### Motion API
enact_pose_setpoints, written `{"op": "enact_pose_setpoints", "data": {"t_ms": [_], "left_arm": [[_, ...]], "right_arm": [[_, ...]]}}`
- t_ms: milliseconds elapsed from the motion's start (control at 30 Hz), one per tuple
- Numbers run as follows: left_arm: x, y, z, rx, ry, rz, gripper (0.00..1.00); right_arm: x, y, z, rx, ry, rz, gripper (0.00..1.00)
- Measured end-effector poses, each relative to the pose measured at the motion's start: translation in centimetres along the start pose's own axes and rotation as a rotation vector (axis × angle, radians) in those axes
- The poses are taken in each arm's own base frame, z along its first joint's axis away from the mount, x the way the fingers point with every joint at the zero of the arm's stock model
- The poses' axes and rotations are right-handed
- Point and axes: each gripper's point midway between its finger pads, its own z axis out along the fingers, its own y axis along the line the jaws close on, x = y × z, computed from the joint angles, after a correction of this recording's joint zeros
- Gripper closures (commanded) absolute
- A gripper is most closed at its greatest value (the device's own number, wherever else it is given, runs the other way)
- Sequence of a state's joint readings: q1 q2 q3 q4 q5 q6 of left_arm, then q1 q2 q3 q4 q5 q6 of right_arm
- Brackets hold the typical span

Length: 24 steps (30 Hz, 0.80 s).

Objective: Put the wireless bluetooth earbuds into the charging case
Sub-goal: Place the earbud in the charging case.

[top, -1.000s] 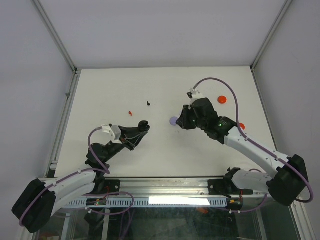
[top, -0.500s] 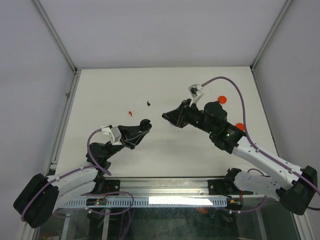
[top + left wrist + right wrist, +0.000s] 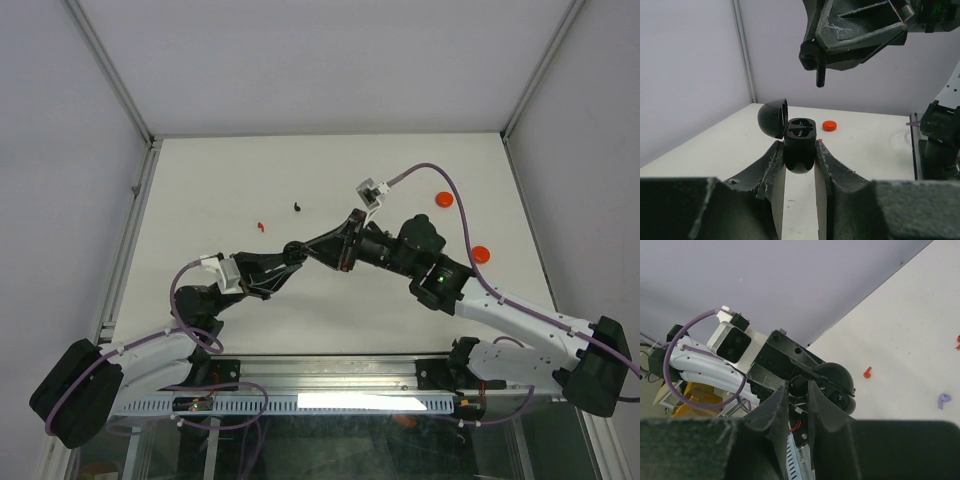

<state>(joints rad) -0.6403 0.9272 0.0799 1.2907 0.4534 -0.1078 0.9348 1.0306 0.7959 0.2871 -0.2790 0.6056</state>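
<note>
Left wrist view, item one: black earbud, matte plastic, short stem. Long axis vertical, stem pointing straight down, hanging above the case and apart from it. My right gripper is pinched nearly closed on its upper end.

Item two: charging case, glossy black, rounded body. Its domed lid is hinged back to the left; two moulded wells face upward. My left gripper clamps the body from both sides, jaws narrowly parted to the width of the case, worn grey pads touching its flanks.

Item three, top external view: the two grippers meet tip to tip near the middle of the white table, the right gripper just beside the case.

Item four, loose stock on the table: one red earbud and one black earbud beyond the left arm; their pointing cannot be told at this size. Right wrist view adds a lavender earbud, comma-shaped, lying flat.

Item five: two round red discs on the right of the table, well apart from the case.
</note>
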Motion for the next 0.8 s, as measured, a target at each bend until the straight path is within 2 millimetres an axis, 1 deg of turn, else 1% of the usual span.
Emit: {"op": "enact_pose_setpoints", "data": {"t_ms": [100,367,667,800], "left_arm": [[-0.3,-0.1,0.1,0.006,-0.010,-0.001,0.94],[-0.6,-0.5,0.1,0.028,-0.018,-0.003,0.94],[-1.3,-0.7,0.2,0.035,-0.043,-0.001,0.94],[-1.6,-0.7,0.2,0.035,-0.052,-0.004,0.94]], "right_arm": [[0.4,0.6,0.5,-0.026,0.004,-0.003,0.91],[1.9,0.5,1.6,-0.034,0.035,0.004,0.92],[2.4,0.5,2.2,-0.036,0.041,0.011,0.92],[2.3,0.6,2.2,-0.039,0.035,0.011,0.92]]}}
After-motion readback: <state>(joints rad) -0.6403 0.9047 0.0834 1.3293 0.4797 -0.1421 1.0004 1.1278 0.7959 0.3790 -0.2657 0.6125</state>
